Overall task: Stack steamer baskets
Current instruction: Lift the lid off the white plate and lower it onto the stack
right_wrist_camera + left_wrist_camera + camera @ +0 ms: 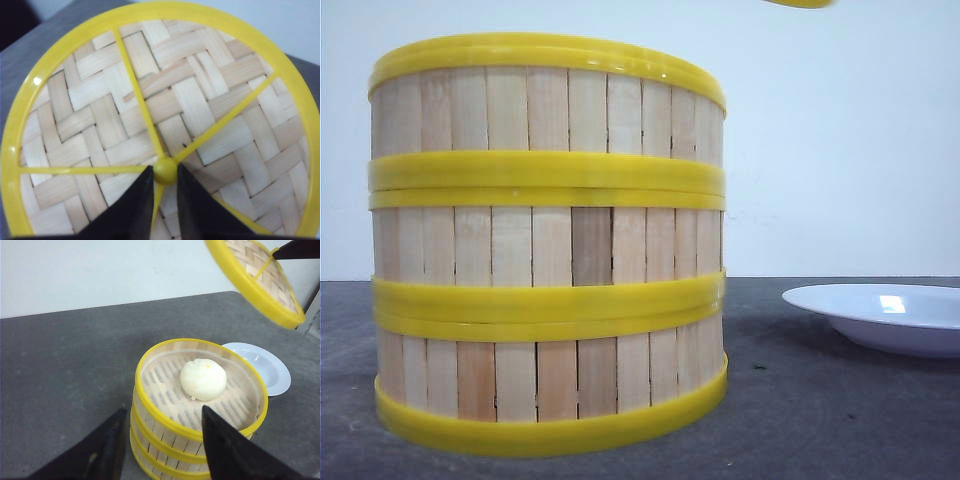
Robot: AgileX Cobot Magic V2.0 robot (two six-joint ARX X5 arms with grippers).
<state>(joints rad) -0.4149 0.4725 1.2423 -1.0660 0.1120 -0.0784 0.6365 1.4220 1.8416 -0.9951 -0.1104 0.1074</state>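
My right gripper is pinched on the yellow knob at the hub of the woven lid, both dark fingers pressed against it. The lid hangs in the air, tilted; from the left wrist camera I see it well above and apart from the stack, its yellow rim toward me and the right arm's dark tip at the top corner.

My left gripper stands spread, holding nothing, its two black fingers just beside the near wall of the stack; I cannot tell whether they touch it.

I can read no writing or label anywhere.

The three steamer baskets are stacked one on another on the grey table, yellow rims meeting between the pale slat walls. The stack fills most of the front camera and blocks whatever lies behind it. The top basket is open, and a single white bun with an orange speck sits on its slatted floor, about in the middle. What the two lower baskets hold I cannot see.

A white plate lies on the table near the stack, on my right side, apart from it. A pale wall backs the table.
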